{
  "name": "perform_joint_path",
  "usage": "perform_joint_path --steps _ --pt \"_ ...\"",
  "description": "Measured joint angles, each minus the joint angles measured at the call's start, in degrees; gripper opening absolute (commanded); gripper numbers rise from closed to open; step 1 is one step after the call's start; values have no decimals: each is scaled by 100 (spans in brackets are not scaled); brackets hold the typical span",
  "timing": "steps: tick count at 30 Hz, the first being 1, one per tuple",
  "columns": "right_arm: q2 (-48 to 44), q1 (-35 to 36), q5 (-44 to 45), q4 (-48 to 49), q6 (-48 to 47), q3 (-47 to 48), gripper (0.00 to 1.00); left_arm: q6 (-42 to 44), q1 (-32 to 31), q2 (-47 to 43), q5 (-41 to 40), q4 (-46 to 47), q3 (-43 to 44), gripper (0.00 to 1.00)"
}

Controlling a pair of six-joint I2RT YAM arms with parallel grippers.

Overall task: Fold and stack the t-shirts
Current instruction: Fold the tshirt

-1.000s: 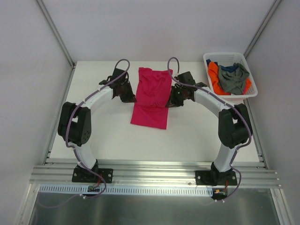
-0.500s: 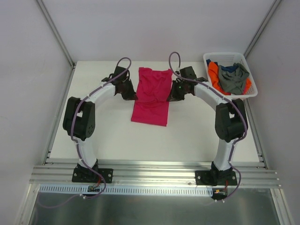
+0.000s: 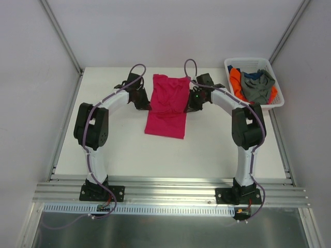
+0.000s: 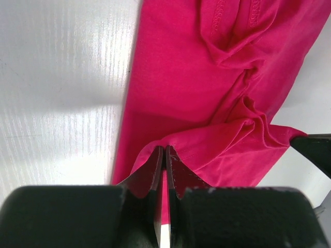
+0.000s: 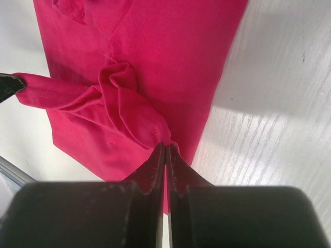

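The pink shirt (image 3: 166, 106) lay on the table (image 3: 207, 150), folded into a long narrow strip running away from the arm bases. The basket (image 3: 247, 60) stood to its right and farther back, well apart from it. In it the grey shirt (image 3: 260, 87) lay on top, the orange shirt (image 3: 235, 82) on the side nearer the pink shirt, and a bit of the blue shirt (image 3: 251, 75) at the back. The right arm (image 3: 227, 101) reached across the gap between the pink shirt and the basket. A metal rail (image 3: 170, 188) ran along the table edge on the near side of the pink shirt, and purple cables (image 3: 135, 68) looped up on either side of its far end. The left gripper (image 4: 164, 151) was at the pink shirt's left edge and the right gripper (image 5: 165, 148) at its right edge, both about midway along the strip. From above, the black gripper bodies covered the fingertips, so the grip could not be read there. The wrist views showed it: each pair of jaws was pressed together on a pinch of pink hem. A raised, bunched ridge of cloth was strung across the strip from one gripper to the other, over the flat layer below. The left wrist view also caught the right gripper's black tip past the pink shirt's far side. The right wrist view caught the left gripper's tip in the same way. Neither wrist view took in the basket or the cables, which only the top view showed.
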Motion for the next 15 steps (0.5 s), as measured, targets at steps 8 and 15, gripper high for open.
perform_joint_path --steps 8,15 --pt "2 -44 -22 -22 -31 109 1 0 37 4 -4 7 13 0" --pt "13 -44 -42 22 -28 109 1 -2 35 17 -11 17 33 0"
